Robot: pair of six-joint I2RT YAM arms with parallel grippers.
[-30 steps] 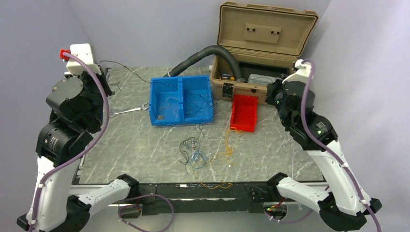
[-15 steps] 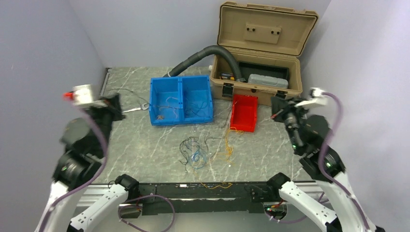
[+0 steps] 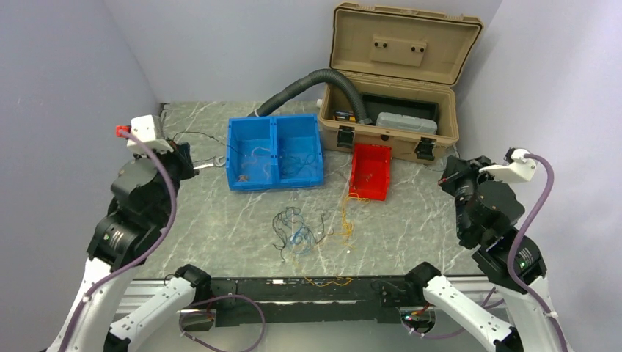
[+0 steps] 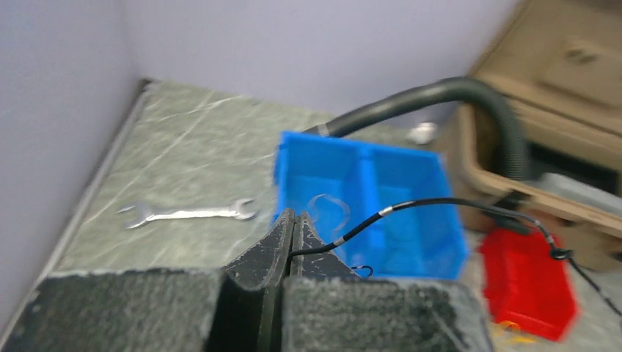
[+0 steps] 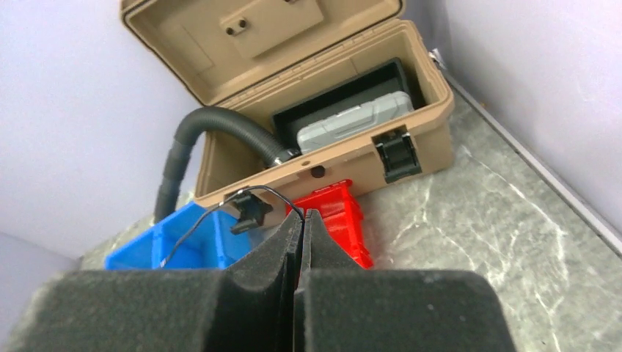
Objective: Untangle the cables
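Observation:
A tangle of thin cables (image 3: pixel 299 231), black, blue and yellow, lies on the marble table near its front middle. A yellow strand (image 3: pixel 346 213) runs from it toward the red bin. My left gripper (image 3: pixel 188 158) hovers at the left by the wrench. In the left wrist view this gripper (image 4: pixel 293 217) is shut on a thin black cable (image 4: pixel 425 203) that arcs off to the right. My right gripper (image 3: pixel 447 170) is at the right, beside the case. The right wrist view shows it (image 5: pixel 302 214) shut on another thin black cable (image 5: pixel 273 192).
A blue two-part bin (image 3: pixel 279 182) with a few loose wires stands behind the tangle, and a red bin (image 3: pixel 367 193) is to its right. An open tan case (image 3: pixel 400 70) sits at the back right, with a grey hose (image 3: pixel 297 86) leading from it. A wrench (image 3: pixel 208 164) lies at the left.
The left arm has swung down and the right arm outward. The left gripper has come forward from the back-left corner, and the right gripper has drawn back from the case front toward the right wall. The tangle stays put.

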